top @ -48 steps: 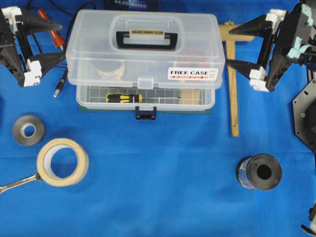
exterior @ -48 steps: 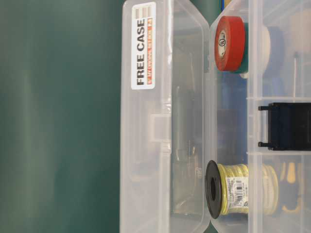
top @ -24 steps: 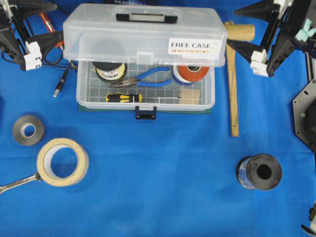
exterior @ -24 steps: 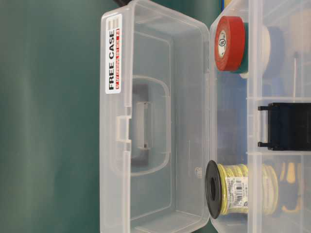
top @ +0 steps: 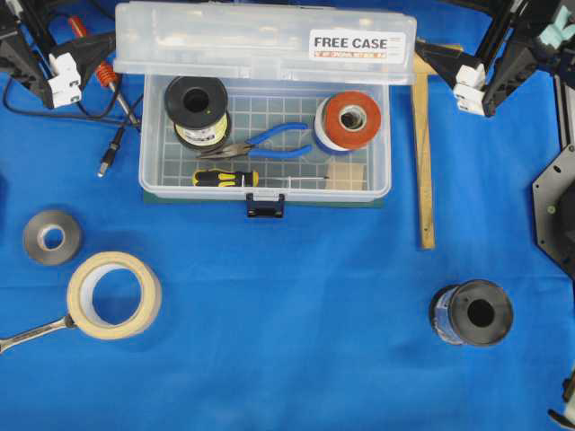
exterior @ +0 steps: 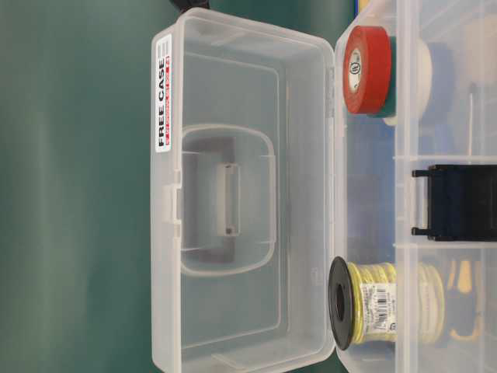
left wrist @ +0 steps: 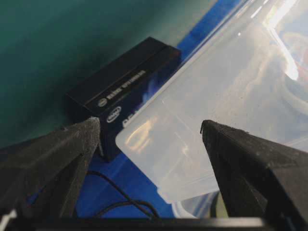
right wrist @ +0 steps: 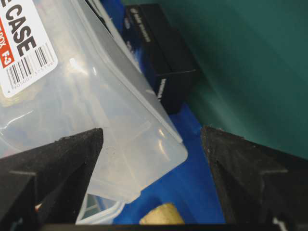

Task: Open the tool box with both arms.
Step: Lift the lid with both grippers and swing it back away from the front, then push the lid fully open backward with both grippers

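Note:
The tool box (top: 265, 184) stands at the far middle of the blue cloth, its clear lid (top: 216, 40) swung up and back, the "FREE CASE" sticker (top: 350, 43) facing up. In the table-level view the lid (exterior: 241, 311) stands wide open. The dark latch (top: 265, 206) hangs at the front. My left gripper (top: 103, 13) is open at the lid's left end; that lid corner (left wrist: 163, 144) lies between its jaws (left wrist: 149, 130). My right gripper (top: 433, 25) is open at the right end, with the other lid corner (right wrist: 144, 149) between its jaws (right wrist: 151, 132).
Inside lie a wire spool (top: 198, 103), blue pliers (top: 265, 139), a screwdriver (top: 225, 177) and orange tape (top: 352, 118). Around the box: masking tape (top: 114, 294), grey tape (top: 51, 236), a wrench (top: 27, 334), a black spool (top: 473, 312), a wooden mallet (top: 423, 153), a black box (left wrist: 125, 86).
The lid has swung from just lifted to fully raised and tipped back. Both grippers have moved toward the far edge alongside it, staying open.

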`<action>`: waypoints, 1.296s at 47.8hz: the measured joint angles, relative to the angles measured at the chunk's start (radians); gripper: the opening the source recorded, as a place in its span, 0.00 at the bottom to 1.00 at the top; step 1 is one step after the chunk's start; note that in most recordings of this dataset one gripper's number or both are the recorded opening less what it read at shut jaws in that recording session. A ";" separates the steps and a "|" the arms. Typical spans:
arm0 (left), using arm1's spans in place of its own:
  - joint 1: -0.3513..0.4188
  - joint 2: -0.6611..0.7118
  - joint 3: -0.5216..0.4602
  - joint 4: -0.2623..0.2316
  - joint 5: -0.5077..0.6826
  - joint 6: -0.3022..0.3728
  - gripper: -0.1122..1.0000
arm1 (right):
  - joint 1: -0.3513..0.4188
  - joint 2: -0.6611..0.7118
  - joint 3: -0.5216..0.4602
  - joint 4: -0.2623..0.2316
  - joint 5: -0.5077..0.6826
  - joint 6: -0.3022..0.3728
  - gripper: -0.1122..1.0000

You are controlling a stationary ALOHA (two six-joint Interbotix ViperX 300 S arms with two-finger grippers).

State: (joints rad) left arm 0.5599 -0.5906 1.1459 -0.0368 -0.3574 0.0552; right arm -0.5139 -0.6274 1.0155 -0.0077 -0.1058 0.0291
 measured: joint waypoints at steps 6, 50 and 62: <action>0.008 0.012 -0.008 -0.002 -0.008 0.000 0.93 | -0.015 0.017 -0.009 0.002 0.000 0.000 0.87; 0.133 0.137 -0.095 0.000 -0.014 0.002 0.93 | -0.153 0.141 -0.081 0.003 -0.014 -0.002 0.87; 0.170 0.138 -0.098 0.000 -0.014 0.000 0.93 | -0.190 0.206 -0.120 0.003 -0.015 0.000 0.87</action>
State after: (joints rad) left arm 0.7302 -0.4525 1.0477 -0.0368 -0.3712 0.0552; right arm -0.7041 -0.4218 0.8958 -0.0046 -0.1212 0.0291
